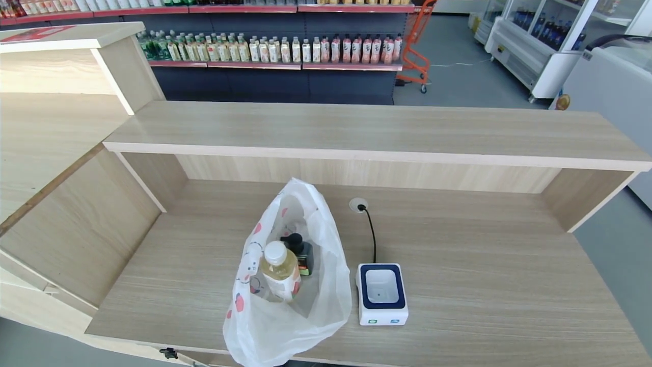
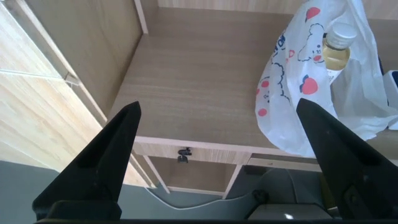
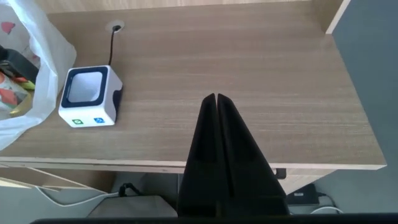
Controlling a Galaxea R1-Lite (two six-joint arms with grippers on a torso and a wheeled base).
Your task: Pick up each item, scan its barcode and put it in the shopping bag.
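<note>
Lower centre: bag [image 1: 328, 285] gaping just beside scanner [image 1: 382, 293], probably for short transfers; bottles [image 1: 279, 265] upright inside. Left gripper [image 2: 219, 106] splayed, empty; right gripper [image 3: 216, 98] pinched closed, empty.

Wooden counter [image 1: 458, 285]; drink shelves [image 1: 275, 48]; grey floor [image 1: 458, 76]; fridges [image 1: 540, 46].

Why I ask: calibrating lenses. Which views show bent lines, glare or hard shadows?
Head view: the top red store shelf edge curves near the corner, a wide-lens bend; light even, shadows soft. Right wrist view: the white-and-blue box scanner casts only a faint shadow; no glare.
</note>
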